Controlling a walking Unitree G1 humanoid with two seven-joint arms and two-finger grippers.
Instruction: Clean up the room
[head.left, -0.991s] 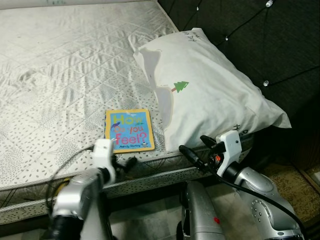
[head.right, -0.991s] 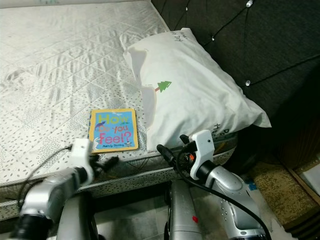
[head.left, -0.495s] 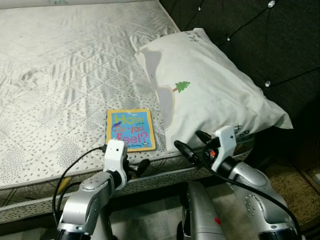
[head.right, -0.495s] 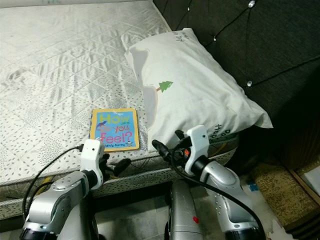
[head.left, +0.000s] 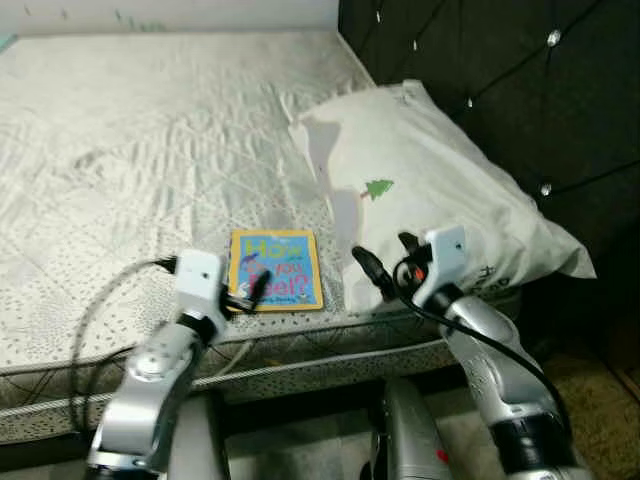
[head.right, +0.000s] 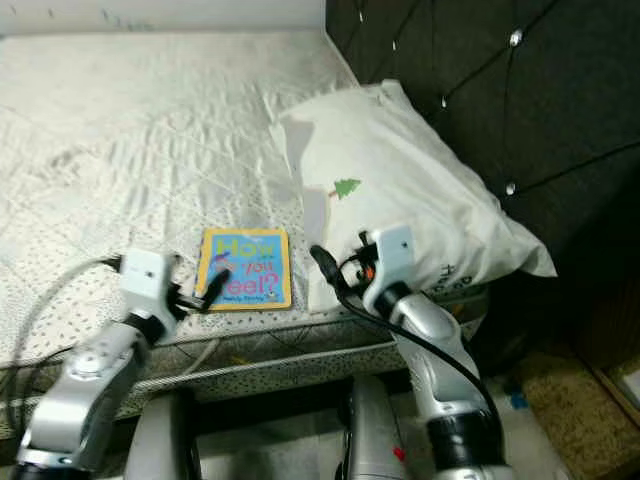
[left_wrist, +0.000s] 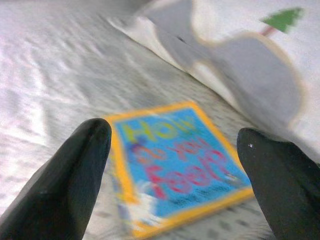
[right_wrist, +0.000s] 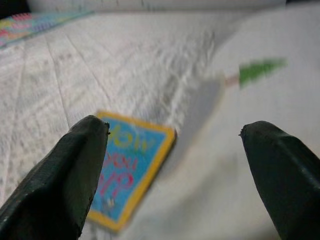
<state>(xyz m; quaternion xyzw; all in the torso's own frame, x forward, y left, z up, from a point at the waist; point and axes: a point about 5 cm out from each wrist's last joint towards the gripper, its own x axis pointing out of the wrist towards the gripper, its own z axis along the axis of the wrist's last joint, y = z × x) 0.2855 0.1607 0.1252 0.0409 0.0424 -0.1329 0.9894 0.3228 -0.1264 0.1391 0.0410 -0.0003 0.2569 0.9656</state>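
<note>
A small book (head.left: 276, 266) with a blue cover and yellow border, titled "How Do You Feel?", lies flat on the pale quilted mattress (head.left: 140, 160) near its front edge. My left gripper (head.left: 250, 290) is open, its fingertips raised above the bed by the book's near left corner; in the left wrist view the book (left_wrist: 177, 165) lies between the spread fingers (left_wrist: 75, 170). My right gripper (head.left: 385, 255) is open too, hovering just right of the book over the front edge of a white pillow (head.left: 440, 190) with a green tree print. The right wrist view has the book (right_wrist: 127, 160) left of the pillow (right_wrist: 250, 85).
A dark tufted headboard (head.left: 490, 70) rises behind the pillow on the right. The mattress front edge (head.left: 300, 360) runs just under both arms, with floor (head.left: 590, 380) below at the right. The bed surface left of the book is bare except for a colourful flat item at the far left corner.
The camera has tilted up the bed. Both arms have lifted and reached forward from below the mattress edge: the left gripper now hovers near the book, the right hangs over the pillow's front.
</note>
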